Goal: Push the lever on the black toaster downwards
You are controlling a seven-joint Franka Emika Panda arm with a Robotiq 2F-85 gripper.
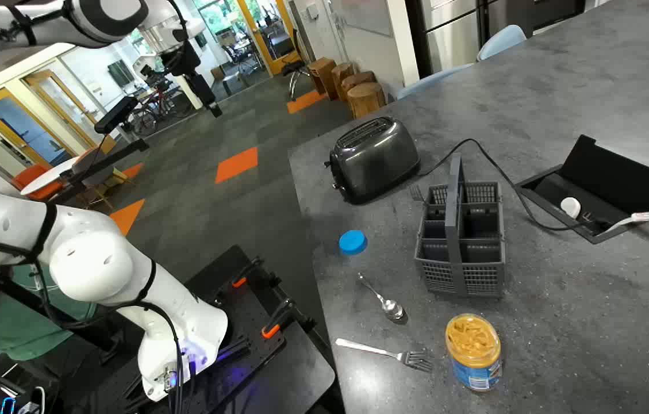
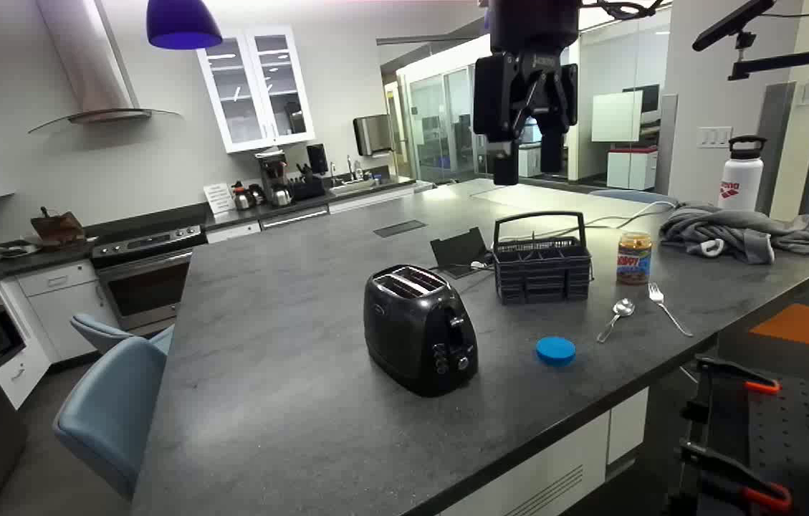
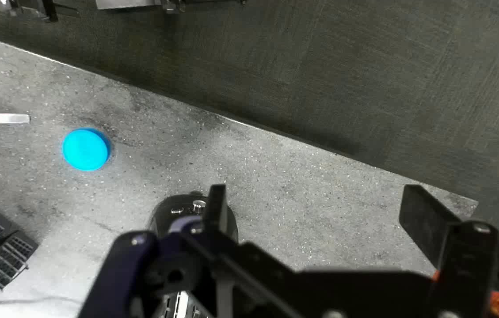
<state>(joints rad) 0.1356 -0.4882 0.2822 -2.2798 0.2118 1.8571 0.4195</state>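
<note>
The black toaster [image 1: 379, 164] stands upright on the grey table. In an exterior view its front [image 2: 415, 333] shows a dark lever [image 2: 456, 324] high in the slot, above several small buttons and a knob. In the wrist view the toaster [image 3: 163, 216] is at lower middle, mostly hidden behind one finger; its lever cannot be made out there. My gripper [image 2: 529, 161] is high above the table, pointing down, apart from the toaster. In the wrist view its fingers [image 3: 315, 190] are wide apart with nothing between them. It also shows in an exterior view [image 1: 214, 108].
A grey cutlery basket [image 1: 476, 279] with a tall handle stands beside the toaster. A blue lid [image 1: 353, 242], a spoon [image 1: 391, 309], a fork [image 1: 413, 360] and a peanut butter jar [image 1: 473, 351] lie or stand farther along. The toaster's cord runs to an open outlet box [image 1: 617, 178].
</note>
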